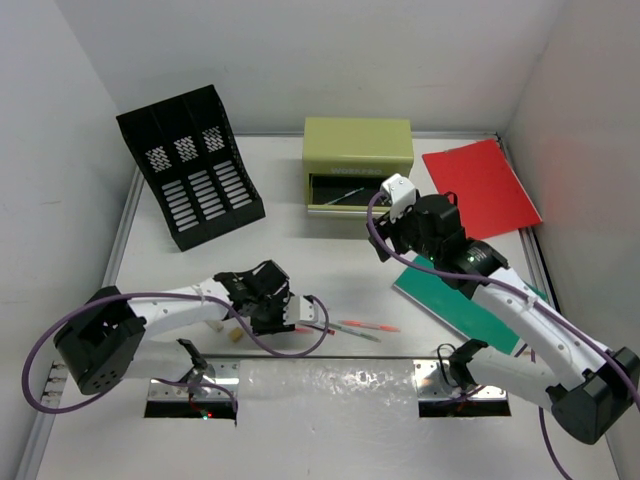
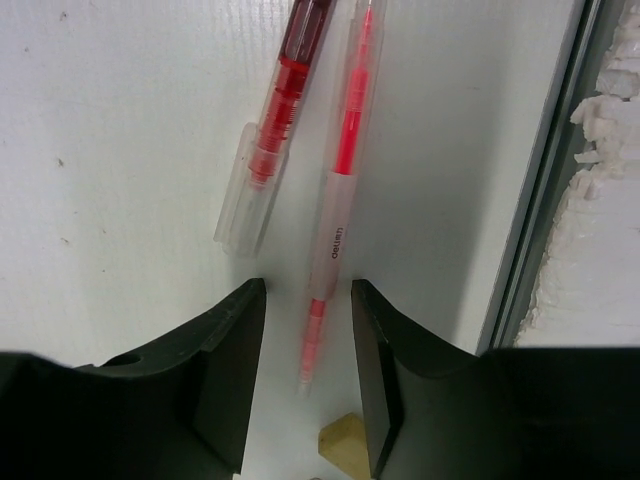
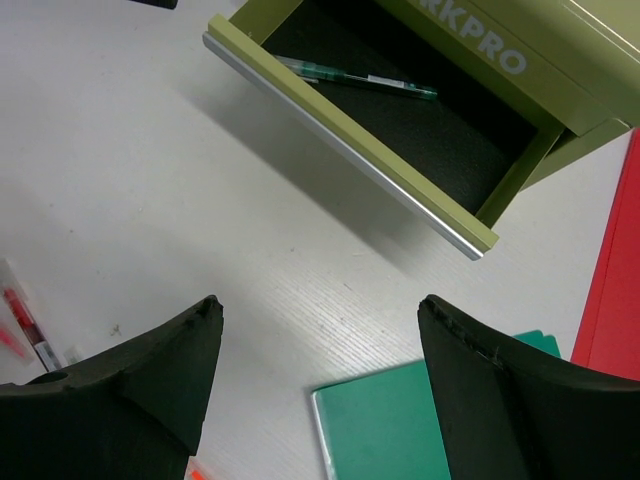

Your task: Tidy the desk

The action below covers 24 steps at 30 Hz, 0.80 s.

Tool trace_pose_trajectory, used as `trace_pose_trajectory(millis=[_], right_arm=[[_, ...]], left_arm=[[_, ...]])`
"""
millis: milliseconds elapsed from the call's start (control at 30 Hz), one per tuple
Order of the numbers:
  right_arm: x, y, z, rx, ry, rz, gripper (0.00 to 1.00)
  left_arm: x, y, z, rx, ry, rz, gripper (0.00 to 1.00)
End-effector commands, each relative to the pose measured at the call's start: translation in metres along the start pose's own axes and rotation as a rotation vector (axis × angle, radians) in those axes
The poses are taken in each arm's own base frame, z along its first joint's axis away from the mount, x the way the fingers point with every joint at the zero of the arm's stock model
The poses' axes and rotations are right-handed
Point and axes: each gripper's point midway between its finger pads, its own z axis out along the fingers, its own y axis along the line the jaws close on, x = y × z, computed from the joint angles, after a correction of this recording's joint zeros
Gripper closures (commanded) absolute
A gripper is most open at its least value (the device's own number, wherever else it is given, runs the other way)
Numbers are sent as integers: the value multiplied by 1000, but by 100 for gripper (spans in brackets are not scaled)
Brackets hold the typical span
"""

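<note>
The left gripper (image 2: 308,290) is hanging open low over the desk (image 2: 120,150), jaws straddling the near tip of a red pen (image 2: 342,190) that is lying lengthwise straight ahead beside the rail (image 2: 545,180), while the right gripper (image 3: 320,305), open and empty, is hovering well apart by the drawer (image 3: 400,140).

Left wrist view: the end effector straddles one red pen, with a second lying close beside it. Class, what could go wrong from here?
1. Only the tip end of the slim red pen sits inside the open left end effector, so a pinch might let it pivot or slip.
2. Closing could nudge the capped red pen close alongside.
3. A slipped pen might roll against the nearby edge rail.
</note>
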Motion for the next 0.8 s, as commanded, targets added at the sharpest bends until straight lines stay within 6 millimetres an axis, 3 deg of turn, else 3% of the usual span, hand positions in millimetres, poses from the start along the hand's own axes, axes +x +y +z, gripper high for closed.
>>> trace_pose_trajectory(millis=[0,100,233,400,500,767], right_arm=[[-17,-2,-3,7,-67,1,23],[-18,-3,-5,19,-86,2,23],[-21,-5,-5,27,-97,3,23],[-18,-2,-2,12,-68,3,23],[-13,-4,-1,24,-56,9,23],[-13,-6,0,33,-53,6,22]], left_arm=[[15,-9,7,29,33,47,64],[17,-11,8,37,34,58,66],[21,-10,8,29,49,64,83],[21,-14,8,46,46,71,88],[21,-16,7,57,45,79,98],[19,-5,0,5,47,144,100]])
